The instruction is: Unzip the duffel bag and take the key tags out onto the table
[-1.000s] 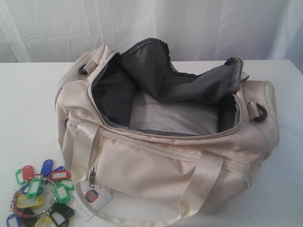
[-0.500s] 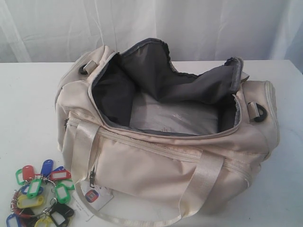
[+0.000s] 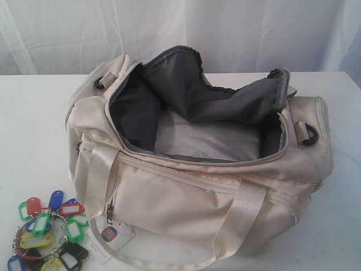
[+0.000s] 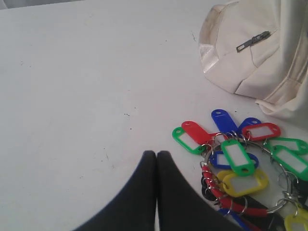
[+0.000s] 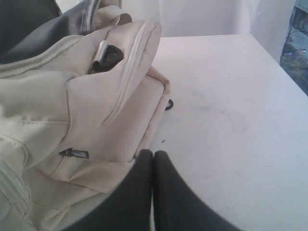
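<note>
The cream duffel bag (image 3: 197,192) lies on the white table (image 3: 34,113) with its main zip open, showing grey lining and a pale, shiny plastic thing inside. The key tags (image 3: 48,231), a bunch of red, green, blue, yellow and black tags on a ring, rest on the table at the bag's front left corner. In the left wrist view my left gripper (image 4: 156,154) is shut and empty, just beside the key tags (image 4: 236,159). My right gripper (image 5: 153,153) is shut and empty beside the duffel bag's (image 5: 72,96) end panel. Neither gripper shows in the exterior view.
A white paper hangtag (image 3: 113,236) lies under the bag's front handle. A black strap ring (image 3: 309,134) sits on the bag's right end. White curtains hang behind the table. The table's right edge (image 5: 274,62) runs well clear of the bag's end.
</note>
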